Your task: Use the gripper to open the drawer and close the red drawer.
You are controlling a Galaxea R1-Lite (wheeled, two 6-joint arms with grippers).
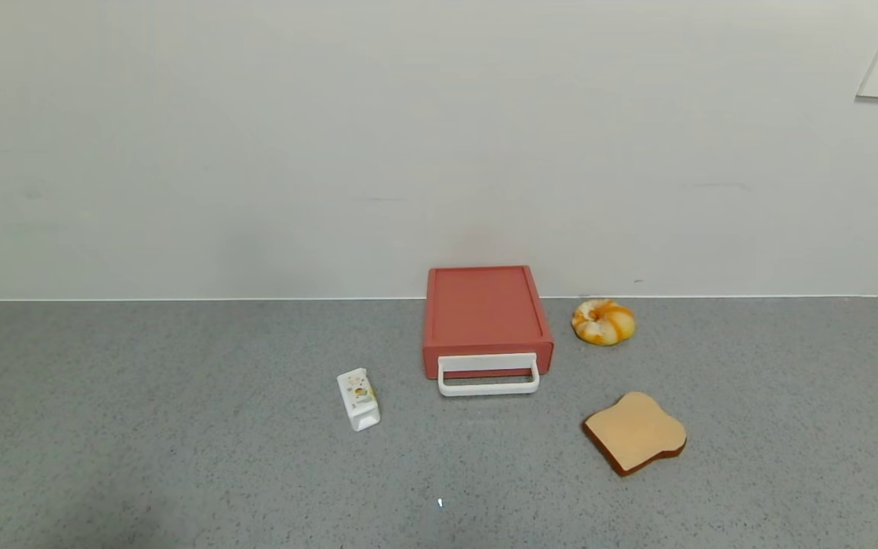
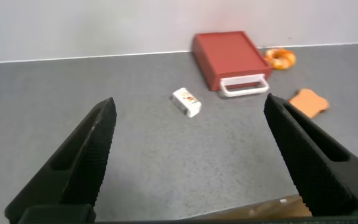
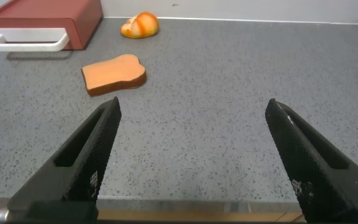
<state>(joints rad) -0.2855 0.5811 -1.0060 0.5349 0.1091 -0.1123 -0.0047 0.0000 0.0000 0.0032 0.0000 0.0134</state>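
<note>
The drawer (image 1: 487,320) sat shut at the frame's centre against the wall, its white handle (image 1: 488,375) facing me. My left pincer (image 2: 188,162) and right pincer (image 3: 191,158) hung spread, well back. A skewed pull might drag the whole light box instead.

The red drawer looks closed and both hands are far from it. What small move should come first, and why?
Probably bring the right hand forward toward the white handle of the drawer. The tray sits flush in the box, so opening comes first. Both hands are open and held back over the counter; the left hand could serve as well. The toast slice lies on the right hand's side, so steer past it.
</note>
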